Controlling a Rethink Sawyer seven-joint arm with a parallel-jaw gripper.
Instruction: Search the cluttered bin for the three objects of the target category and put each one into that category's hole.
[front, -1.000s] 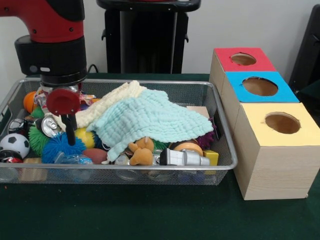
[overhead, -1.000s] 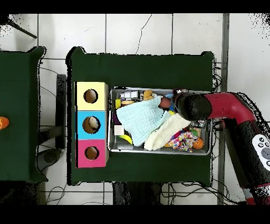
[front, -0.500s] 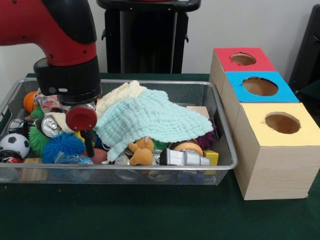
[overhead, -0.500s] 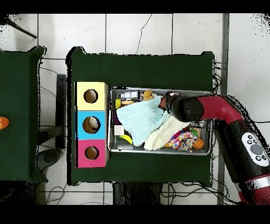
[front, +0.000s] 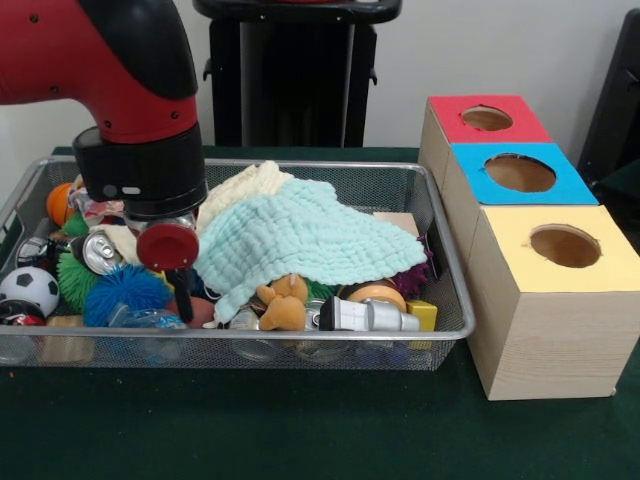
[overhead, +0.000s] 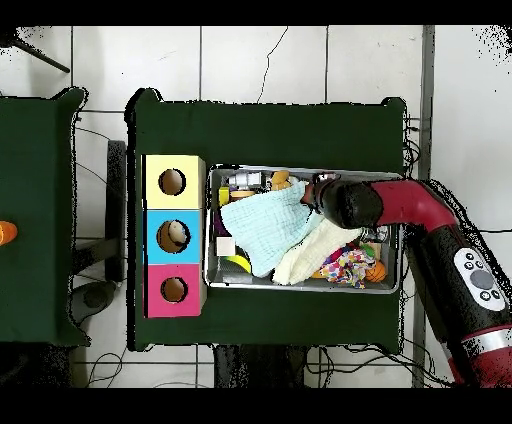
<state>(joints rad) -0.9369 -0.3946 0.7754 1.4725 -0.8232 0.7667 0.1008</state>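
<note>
Low inside the wire bin (front: 440, 250), the gripper (front: 180, 290) hangs from one red and black arm (front: 130, 80) that bends down from above; whether its fingers are apart or together cannot be told. It sits just beside one blue spiky ball (front: 125, 290) and at the edge of one mint cloth (front: 300, 235). One cream cloth (front: 245, 190) lies behind the mint one. Also countable in the bin: one silver can (front: 100, 250), one small soccer ball (front: 28, 288), one brown plush toy (front: 283, 303), one green spiky ball (front: 72, 275). Beside the bin stand three boxes, each with one round hole: red (front: 487, 118), blue (front: 520, 172), yellow (front: 565, 245).
</note>
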